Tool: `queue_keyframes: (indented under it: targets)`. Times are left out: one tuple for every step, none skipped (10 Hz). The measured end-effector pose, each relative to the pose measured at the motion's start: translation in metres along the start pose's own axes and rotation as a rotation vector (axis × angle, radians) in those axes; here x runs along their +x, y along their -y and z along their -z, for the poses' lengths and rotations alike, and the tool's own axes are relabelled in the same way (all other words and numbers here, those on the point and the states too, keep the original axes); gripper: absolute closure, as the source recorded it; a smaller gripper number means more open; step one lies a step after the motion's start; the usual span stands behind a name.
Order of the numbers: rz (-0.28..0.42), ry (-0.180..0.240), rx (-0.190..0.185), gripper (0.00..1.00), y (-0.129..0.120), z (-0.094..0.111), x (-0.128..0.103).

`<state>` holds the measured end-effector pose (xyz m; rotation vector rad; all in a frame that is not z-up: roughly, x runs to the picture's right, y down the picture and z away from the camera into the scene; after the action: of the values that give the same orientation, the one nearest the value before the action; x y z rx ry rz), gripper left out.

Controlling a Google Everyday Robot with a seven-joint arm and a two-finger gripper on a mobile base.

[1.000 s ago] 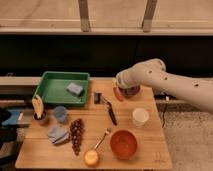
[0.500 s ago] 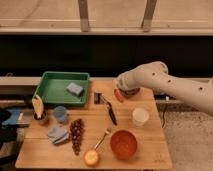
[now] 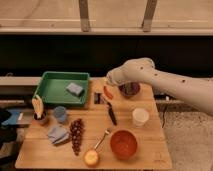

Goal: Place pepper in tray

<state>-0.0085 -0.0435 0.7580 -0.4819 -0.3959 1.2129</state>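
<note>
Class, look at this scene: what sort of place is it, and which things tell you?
Likely a robot test area staged as a kitchen: wooden table, green tray, knife, orange bowl. The gripper hangs beside the tray, holding the pepper.

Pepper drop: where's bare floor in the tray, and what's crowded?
The tray is bare left of and in front of the blue sponge. The gripper, holding the pepper, is just right of the tray, beside the dark bowl. Crowded: in front of the tray, with blue cup, cloth, grapes.
</note>
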Motion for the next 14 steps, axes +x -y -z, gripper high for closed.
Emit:
queue_keyframes:
  targets:
    - [0.025,-0.002,-0.023,1.0,-0.01,-0.013,-0.011]
    - [0.041,-0.001,-0.039,1.0,-0.016,-0.021,-0.018]
    - [0.061,0.001,-0.059,1.0,-0.024,-0.029,-0.026]
    - [0.081,0.006,-0.078,1.0,-0.031,-0.037,-0.035]
    - [0.103,0.011,-0.092,1.0,-0.038,-0.041,-0.044]
    - [0.128,0.017,-0.104,1.0,-0.045,-0.044,-0.054]
    - [0.15,0.024,-0.116,1.0,-0.052,-0.047,-0.064]
    - [0.174,0.031,-0.131,1.0,-0.06,-0.05,-0.074]
    - [0.194,0.036,-0.147,1.0,-0.069,-0.053,-0.081]
    - [0.211,0.037,-0.162,1.0,-0.076,-0.056,-0.085]
    - [0.224,0.036,-0.181,1.0,-0.083,-0.06,-0.088]
    - [0.236,0.029,-0.207,1.0,-0.094,-0.068,-0.089]
    - [0.241,0.021,-0.229,1.0,-0.103,-0.074,-0.089]
    - [0.243,0.006,-0.258,1.0,-0.112,-0.084,-0.086]
